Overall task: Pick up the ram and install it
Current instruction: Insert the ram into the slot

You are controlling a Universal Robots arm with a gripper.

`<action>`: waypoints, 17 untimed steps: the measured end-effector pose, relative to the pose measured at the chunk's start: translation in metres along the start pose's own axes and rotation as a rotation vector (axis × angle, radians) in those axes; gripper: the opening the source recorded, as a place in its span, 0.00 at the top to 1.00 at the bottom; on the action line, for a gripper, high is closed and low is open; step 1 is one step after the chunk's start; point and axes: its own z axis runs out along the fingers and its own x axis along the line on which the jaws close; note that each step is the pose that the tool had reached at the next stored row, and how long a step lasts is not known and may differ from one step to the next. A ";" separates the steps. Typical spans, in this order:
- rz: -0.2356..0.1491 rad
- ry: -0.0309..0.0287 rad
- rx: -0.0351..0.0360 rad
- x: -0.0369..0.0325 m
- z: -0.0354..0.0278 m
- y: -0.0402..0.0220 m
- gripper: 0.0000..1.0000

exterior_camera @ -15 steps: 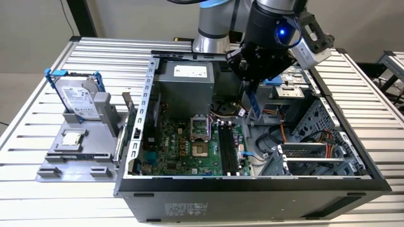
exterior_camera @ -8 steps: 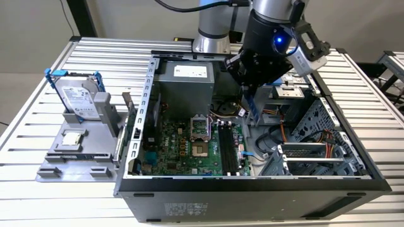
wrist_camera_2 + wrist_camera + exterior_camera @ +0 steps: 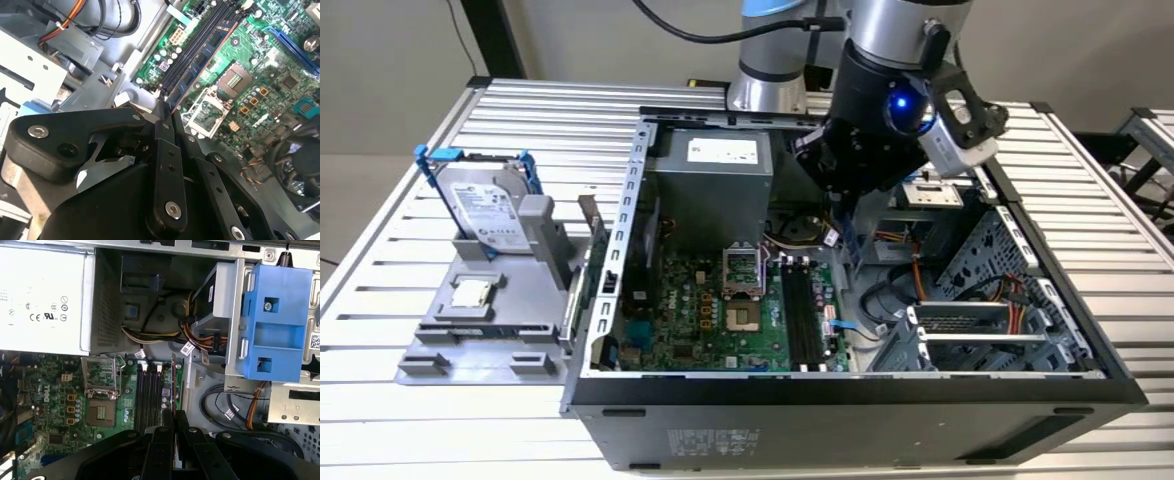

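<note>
My gripper (image 3: pixel 838 215) is inside the open computer case, shut on the ram (image 3: pixel 202 60), a thin blue-green stick held by one end. The stick reaches out from the fingertips (image 3: pixel 165 117) along the black memory slots (image 3: pixel 192 47) of the green motherboard (image 3: pixel 707 320). In the first wrist view the ram (image 3: pixel 173 382) shows edge-on, just beside the slots (image 3: pixel 147 395) on the drive-cage side. In the exterior view it hangs below the gripper, to the right of the slots (image 3: pixel 803 315), past their back end; I cannot tell whether it touches them.
The silver power supply (image 3: pixel 710 180) stands to the left of the gripper. The processor socket (image 3: pixel 744 275) lies beside the slots. A blue drive bracket (image 3: pixel 277 325) and loose cables (image 3: pixel 200 347) sit on the other side. Outside the case, a hard drive with blue rails (image 3: pixel 487 205) rests on a grey tray (image 3: pixel 467 350).
</note>
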 end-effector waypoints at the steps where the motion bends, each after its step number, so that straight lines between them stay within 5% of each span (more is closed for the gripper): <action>1: 0.014 -0.0003 0.0004 0.0000 0.0018 -0.0001 1.00; 6: 0.053 -0.0010 0.0013 0.0003 0.0111 -0.0004 1.00; 14: 0.058 -0.0011 0.0015 0.0008 0.0255 -0.0045 1.00; 17: 0.059 -0.0002 0.0015 0.0008 0.0261 -0.0047 1.00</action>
